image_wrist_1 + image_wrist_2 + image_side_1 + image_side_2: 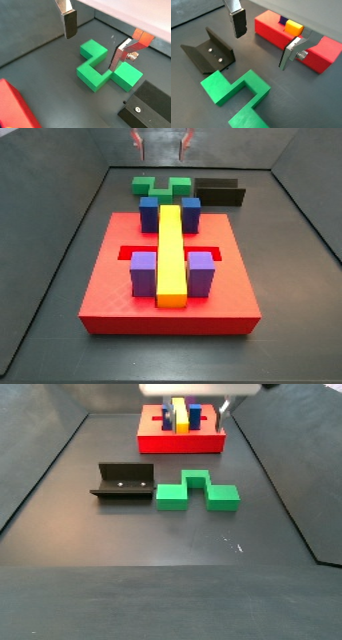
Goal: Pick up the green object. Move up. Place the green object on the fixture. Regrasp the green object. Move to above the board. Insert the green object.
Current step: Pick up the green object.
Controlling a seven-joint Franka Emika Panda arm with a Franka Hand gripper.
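End effector (93, 42): mine, fingers spread wide, gripping nothing, poised above the piece.
Green object (107, 70): flat on the bench (160, 534), under my open fingers; long axis lies left-right in a side view (197, 492).
Fixture (124, 482): just left of it.
Board (182, 439): farther back.

Green object (195, 491) flat on floor beside fixture (123, 483); claw (261, 42) above.

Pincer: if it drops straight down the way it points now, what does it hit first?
Probably the green object: the open pincer hangs above it with nothing between. Depth is unclear, so one finger might reach the floor beside it.
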